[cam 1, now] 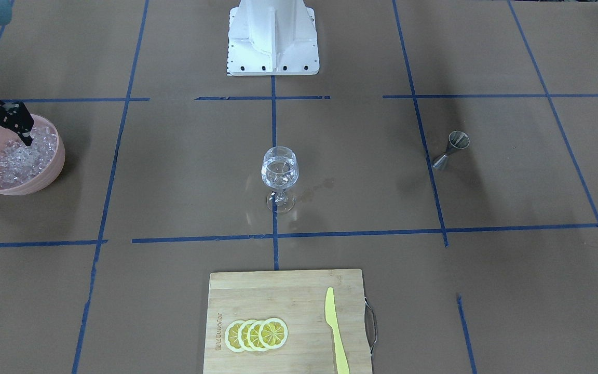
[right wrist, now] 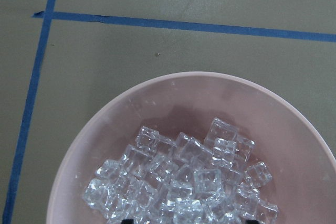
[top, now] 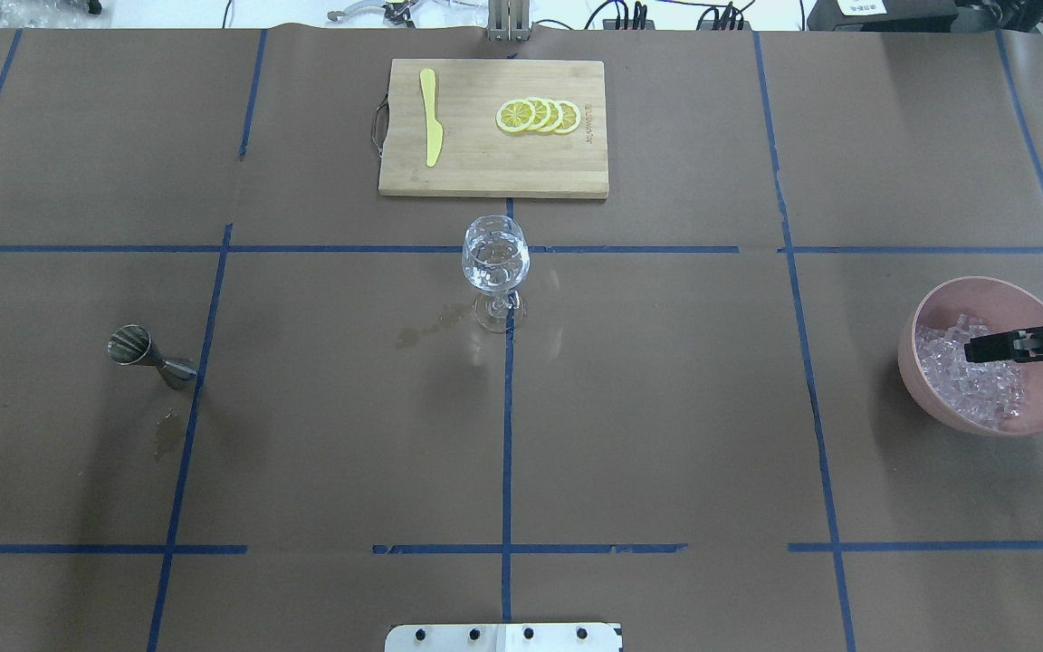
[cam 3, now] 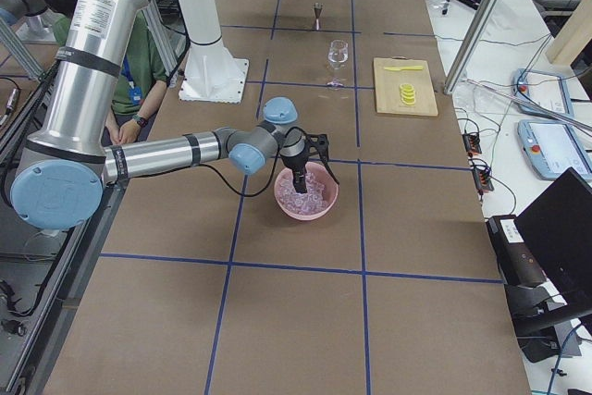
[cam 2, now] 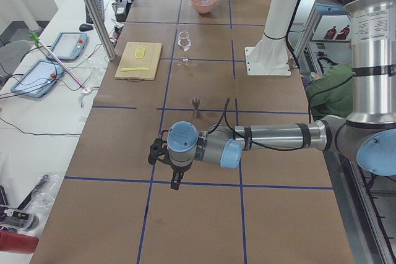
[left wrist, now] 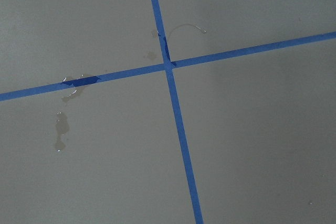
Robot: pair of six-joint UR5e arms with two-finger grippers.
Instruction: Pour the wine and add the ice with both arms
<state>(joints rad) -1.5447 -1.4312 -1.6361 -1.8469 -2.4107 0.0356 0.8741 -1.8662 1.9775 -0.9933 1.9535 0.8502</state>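
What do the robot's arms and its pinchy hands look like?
The left arm and right arm are shiny silver-grey tubes with round light-blue caps on the joints. A thin black cable runs along each, held by black bands. The left gripper and right gripper are black; the right one has two fingers and tiny white markings.

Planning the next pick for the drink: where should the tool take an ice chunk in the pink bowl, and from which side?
Probably a chunk atop the ice, pinched across two opposite faces, coming straight down. The raised wall of the pink bowl blocks a sideways approach, and the top chunks lie loose.
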